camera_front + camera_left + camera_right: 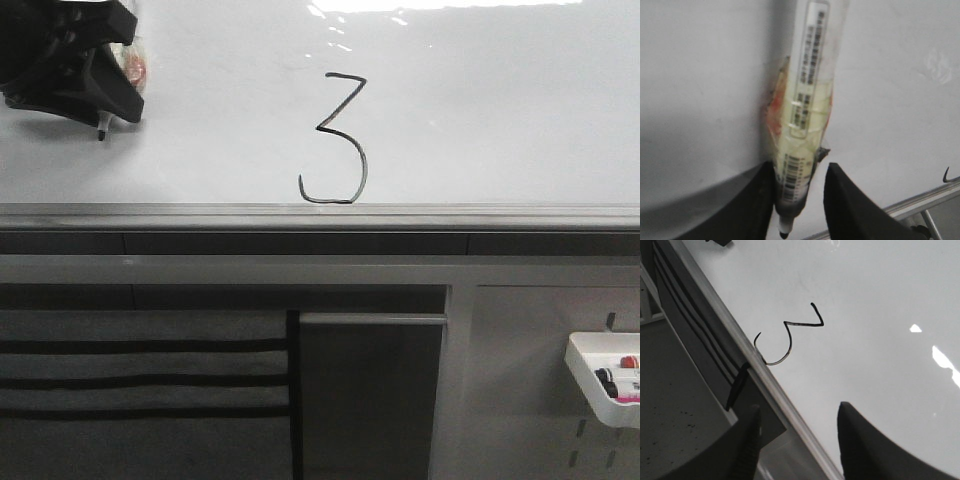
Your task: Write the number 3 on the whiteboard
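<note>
Far left of the front view: the black left gripper [100, 95] stands in the upper left corner, over the large glossy white whiteboard [500, 120]. In the left wrist view its two fingers are open around the lower barrel of a pale yellow whiteboard marker with a printed label and a dark tip [800, 130]. The tip projects past the fingers. Whether it touches the board cannot be told from these views; in the front view it sits well apart from the digit.

Centre: the thin black hand-drawn number 3 [338, 140] is on the board, complete in form. It has an angular zigzag top and a rounded lower loop that hooks upward at the left. Its base lies just above the grey metal rail [200, 212] along the board's lower edge. The line is unbroken as far as can be seen.

Right: a small white plastic tray holding spare markers [590, 375] hangs on the grey panel below the board. The right gripper [797, 440] shows only in its own wrist view. Its dark fingers are spread apart with nothing between them, and it looks down on the digit and the rail.

Assessment: the writing appears done. The digit reads clearly as a 3 and needs no correction that the views reveal. What is left, in my judgement, is only to draw the gripper clear of the marker.
</note>
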Robot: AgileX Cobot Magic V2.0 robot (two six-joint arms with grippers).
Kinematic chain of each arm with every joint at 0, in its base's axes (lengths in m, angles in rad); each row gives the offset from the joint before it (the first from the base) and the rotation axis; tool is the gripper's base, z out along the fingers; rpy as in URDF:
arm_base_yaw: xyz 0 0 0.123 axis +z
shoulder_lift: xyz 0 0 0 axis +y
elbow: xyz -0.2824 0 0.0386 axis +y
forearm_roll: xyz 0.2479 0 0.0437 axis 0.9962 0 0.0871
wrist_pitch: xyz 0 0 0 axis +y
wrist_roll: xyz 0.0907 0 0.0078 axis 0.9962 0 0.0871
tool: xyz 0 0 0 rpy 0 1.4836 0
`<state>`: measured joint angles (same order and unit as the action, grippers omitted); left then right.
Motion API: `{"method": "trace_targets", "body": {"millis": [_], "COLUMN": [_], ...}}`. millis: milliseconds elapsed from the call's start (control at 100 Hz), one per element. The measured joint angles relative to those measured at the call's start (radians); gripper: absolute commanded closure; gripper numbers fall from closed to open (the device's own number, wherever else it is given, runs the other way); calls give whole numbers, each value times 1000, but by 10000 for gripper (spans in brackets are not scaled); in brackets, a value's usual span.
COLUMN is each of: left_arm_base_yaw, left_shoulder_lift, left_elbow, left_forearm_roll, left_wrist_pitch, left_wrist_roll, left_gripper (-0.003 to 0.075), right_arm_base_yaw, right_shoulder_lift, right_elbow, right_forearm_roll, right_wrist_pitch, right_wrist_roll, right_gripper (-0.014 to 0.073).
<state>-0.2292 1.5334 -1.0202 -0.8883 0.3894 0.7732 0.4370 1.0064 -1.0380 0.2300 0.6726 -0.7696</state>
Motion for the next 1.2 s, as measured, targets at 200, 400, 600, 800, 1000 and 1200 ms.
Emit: {"method": "trace_targets", "body": {"millis": [200, 400, 600, 800, 1000, 1200], "left_arm_base_yaw": [3, 4, 4, 4, 4, 4], "left_shoulder_lift": [-108, -381, -671, -947, -1101, -1120], "left_elbow": [0, 0, 33, 244, 471, 620], "left_forearm_roll": [176, 415, 579, 615, 588, 586], "left_wrist_pitch": [53, 331, 422, 188, 27, 13], "left_wrist_roll": [-1, -23, -260, -435, -453, -457], "left_gripper": [371, 372, 442, 675, 738, 738], "right_arm_base_yaw": [-47, -86, -86, -86, -86, -86], "right_shoulder_lift": [-53, -157, -345, -563, -659, -661], "right_elbow": [-96, -169, -59, 182, 288, 299], "right_forearm_roll": [-10, -174, -285, -290, -291, -291], "right_wrist_pitch": [274, 564, 533, 198, 164, 222], "right_wrist_roll": [205, 608, 873, 914, 918, 920], "right_gripper": [285, 394, 666, 668, 668, 668]}}
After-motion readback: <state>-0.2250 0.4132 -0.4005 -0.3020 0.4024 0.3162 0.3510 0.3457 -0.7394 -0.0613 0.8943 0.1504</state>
